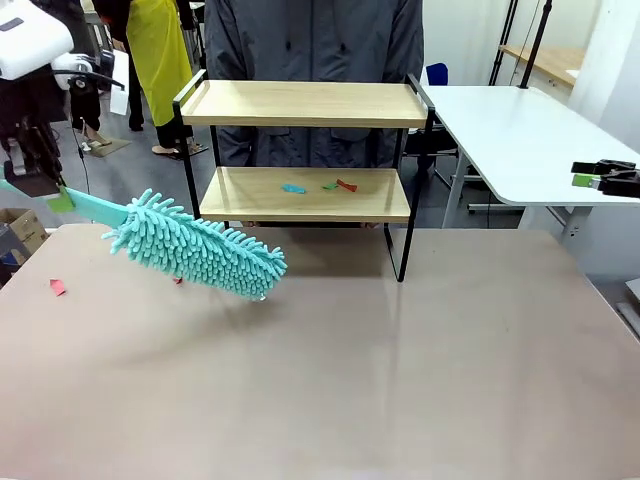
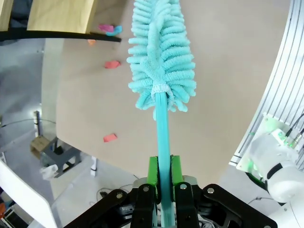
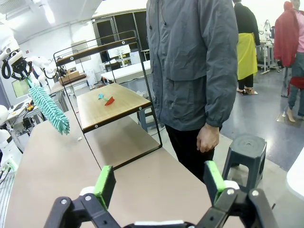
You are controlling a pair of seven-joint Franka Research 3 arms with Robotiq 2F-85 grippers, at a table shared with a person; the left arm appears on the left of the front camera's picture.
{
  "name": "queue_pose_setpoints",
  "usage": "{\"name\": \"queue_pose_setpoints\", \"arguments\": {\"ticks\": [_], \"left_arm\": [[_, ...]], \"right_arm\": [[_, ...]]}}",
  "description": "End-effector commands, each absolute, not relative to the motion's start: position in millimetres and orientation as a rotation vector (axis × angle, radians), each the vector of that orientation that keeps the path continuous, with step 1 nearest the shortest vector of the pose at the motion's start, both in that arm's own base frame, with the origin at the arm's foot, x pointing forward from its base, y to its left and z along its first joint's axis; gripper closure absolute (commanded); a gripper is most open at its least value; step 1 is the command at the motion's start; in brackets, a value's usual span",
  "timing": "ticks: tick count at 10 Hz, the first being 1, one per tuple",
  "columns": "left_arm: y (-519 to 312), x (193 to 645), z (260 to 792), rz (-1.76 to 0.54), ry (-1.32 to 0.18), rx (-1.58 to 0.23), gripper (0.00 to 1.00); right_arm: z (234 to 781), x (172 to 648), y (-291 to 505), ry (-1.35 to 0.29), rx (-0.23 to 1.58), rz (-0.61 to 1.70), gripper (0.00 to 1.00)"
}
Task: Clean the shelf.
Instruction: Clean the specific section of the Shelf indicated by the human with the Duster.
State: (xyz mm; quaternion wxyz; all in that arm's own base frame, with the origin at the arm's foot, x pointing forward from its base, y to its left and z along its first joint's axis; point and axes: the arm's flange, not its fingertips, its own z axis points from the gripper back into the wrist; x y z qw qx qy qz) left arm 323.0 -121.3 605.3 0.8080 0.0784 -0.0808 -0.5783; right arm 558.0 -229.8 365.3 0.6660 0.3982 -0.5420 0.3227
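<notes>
The shelf [image 1: 305,105] stands at the table's far side, two wooden boards in a black frame. On its lower board lie a blue scrap [image 1: 293,188] and a green and red scrap [image 1: 340,185]. My left gripper [image 1: 45,190] is shut on the handle of a teal fluffy duster [image 1: 195,248]. The duster head hangs tilted just above the table, left of and in front of the shelf. The left wrist view shows the gripper [image 2: 164,178] clamping the handle, with the duster [image 2: 161,52] beyond it. My right gripper [image 3: 159,183] is open, off the table's right side [image 1: 578,173], facing the shelf [image 3: 111,102].
A red scrap [image 1: 57,287] lies on the brown table at the left, and a smaller one [image 1: 177,281] sits under the duster. A person [image 1: 315,40] stands behind the shelf. A white table [image 1: 510,130] is at the far right, and a grey stool [image 3: 244,152] stands near the person.
</notes>
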Motion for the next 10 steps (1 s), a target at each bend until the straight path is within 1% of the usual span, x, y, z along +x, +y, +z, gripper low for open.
{"name": "queue_pose_setpoints", "arguments": {"ticks": [1,10], "left_arm": [[-118.5,322.8,606.3,-1.234,-0.195,0.167,0.87],[-118.5,322.8,606.3,-1.234,-0.195,0.167,0.87]], "right_arm": [[369.0,557.8,-227.2,-1.229,0.897,0.731,0.00],[369.0,557.8,-227.2,-1.229,0.897,0.731,0.00]]}}
